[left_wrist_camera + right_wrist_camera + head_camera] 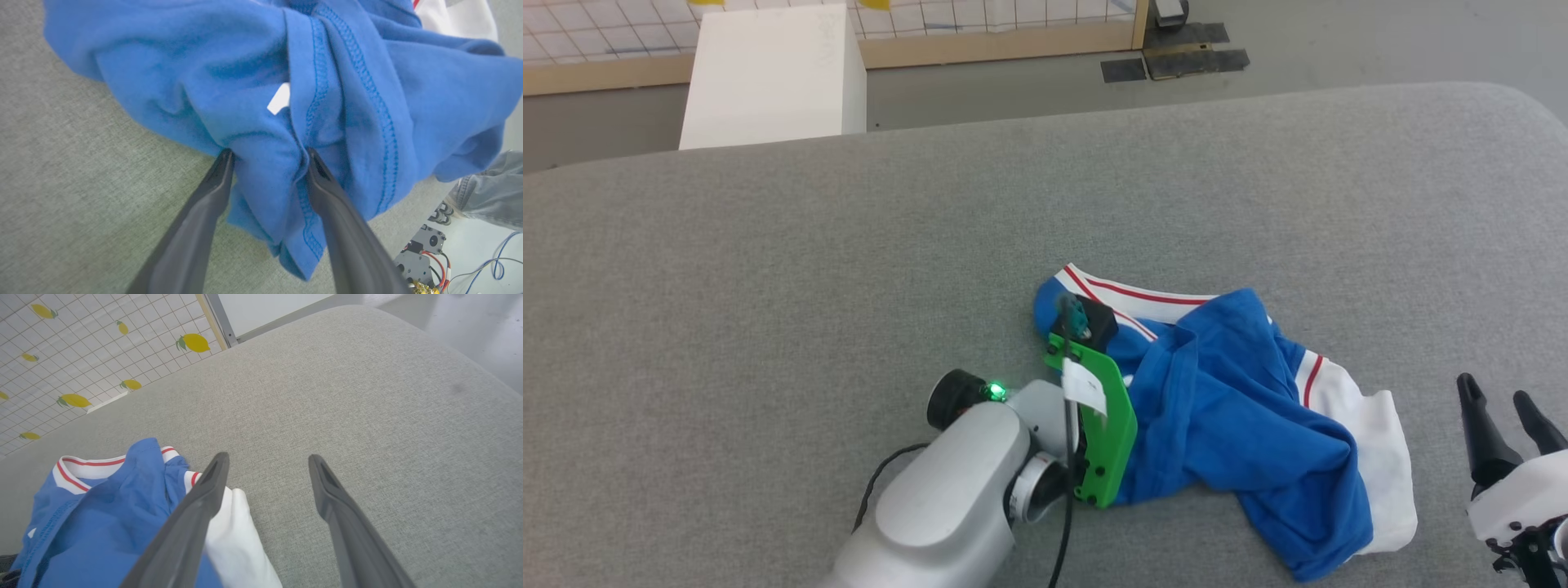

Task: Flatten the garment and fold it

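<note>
The garment (1225, 392), bright blue with white sleeves and red-striped trim, lies crumpled on the grey padded surface (768, 286), right of centre. My left arm's green wrist bracket (1098, 425) hangs over its left edge and hides the fingers there. In the left wrist view my left gripper (267, 157) is open, its jaws spread wide and pushed into a bunched blue fold of the garment (204, 61) beside a stitched hem. My right gripper (1493, 389) stands open to the right of the shirt, empty. Its left finger (196, 506) is clear of a white sleeve of the garment (102, 514).
A white box (772, 77) stands beyond the surface's far edge, in front of a wood-framed lemon-print tiled panel (996, 45). Dark plates (1176, 57) lie on the floor. A person's trouser leg (490, 192) shows past the near edge. Bare grey surface stretches left and behind.
</note>
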### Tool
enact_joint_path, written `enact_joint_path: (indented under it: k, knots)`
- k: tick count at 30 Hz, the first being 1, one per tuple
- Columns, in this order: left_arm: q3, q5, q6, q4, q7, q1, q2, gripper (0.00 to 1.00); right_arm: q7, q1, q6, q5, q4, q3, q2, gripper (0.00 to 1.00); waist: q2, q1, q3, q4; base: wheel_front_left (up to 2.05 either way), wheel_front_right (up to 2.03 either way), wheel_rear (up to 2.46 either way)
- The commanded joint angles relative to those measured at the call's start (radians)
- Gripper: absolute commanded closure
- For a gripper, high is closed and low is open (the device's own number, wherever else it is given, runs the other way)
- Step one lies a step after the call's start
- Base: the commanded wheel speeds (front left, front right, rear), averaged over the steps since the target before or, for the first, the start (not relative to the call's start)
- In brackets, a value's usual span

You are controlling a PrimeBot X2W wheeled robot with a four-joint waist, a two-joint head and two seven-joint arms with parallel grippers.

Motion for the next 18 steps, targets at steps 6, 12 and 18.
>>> enact_joint_path:
  k: [6,12,18]
  knots:
    - [0.117,-0.084,0.020,-0.052,-0.142,-0.016,-0.002,1.00,-0.013,-0.022,-0.002,-0.008,0.017,-0.005,0.001,0.00,-0.0001,0.0000,-0.003,0.035,0.00,0.00,0.00]
    - [0.298,-0.165,0.063,-0.140,-0.295,-0.038,0.012,1.00,-0.005,-0.024,-0.002,-0.024,0.021,0.005,0.001,0.00,-0.0001,0.0000,-0.036,0.092,0.00,0.00,0.00]
    - [0.461,-0.224,0.152,-0.233,-0.362,0.116,0.090,1.00,0.005,-0.020,-0.002,-0.033,0.022,0.014,0.001,0.00,-0.0001,0.0000,-0.065,0.154,0.00,0.00,0.00]
